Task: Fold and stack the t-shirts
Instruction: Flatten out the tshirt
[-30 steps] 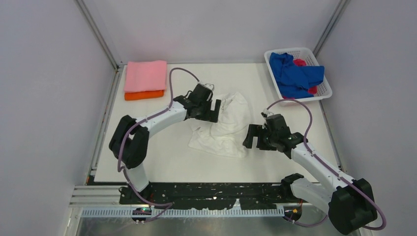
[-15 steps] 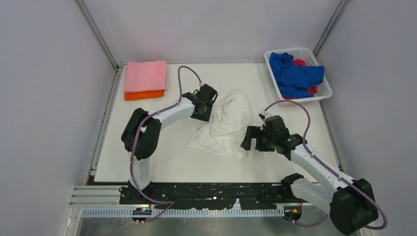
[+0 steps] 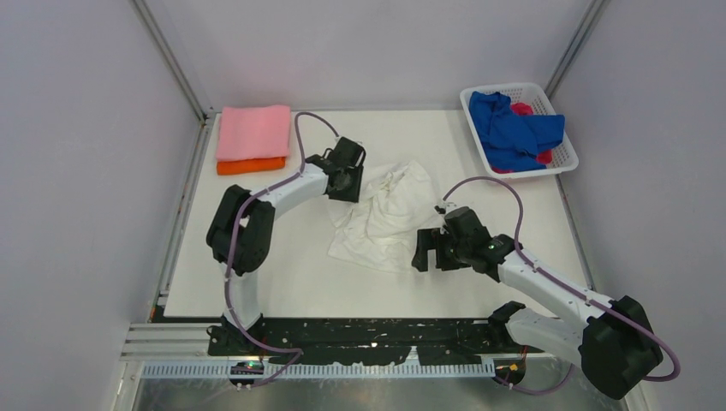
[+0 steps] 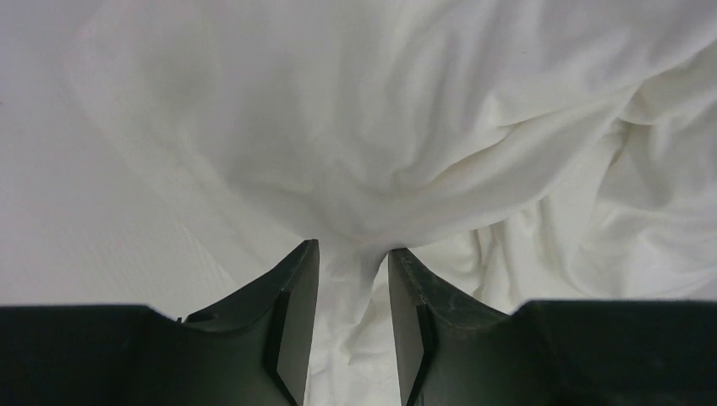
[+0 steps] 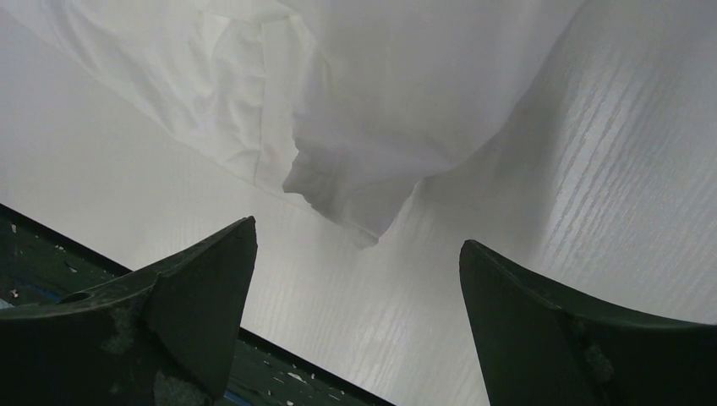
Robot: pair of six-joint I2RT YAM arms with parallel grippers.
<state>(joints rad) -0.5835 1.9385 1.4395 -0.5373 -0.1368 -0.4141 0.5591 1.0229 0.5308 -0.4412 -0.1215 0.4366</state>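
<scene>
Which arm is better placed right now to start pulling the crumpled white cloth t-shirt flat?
Left. The left gripper has a fold of the crumpled white cloth t-shirt pinched between its jaws; the right gripper hangs open by the shirt's near corner, holding nothing.

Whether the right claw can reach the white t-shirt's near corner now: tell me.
Probably yes: the right claw is open, the white t-shirt has its corner just ahead of the fingers, nothing between them.

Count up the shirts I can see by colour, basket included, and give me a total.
pink shirt: 1
orange shirt: 1
white shirt: 1
blue shirt: 1, counting the heap as one
red shirt: 1, mostly hidden
Total: 5
</scene>
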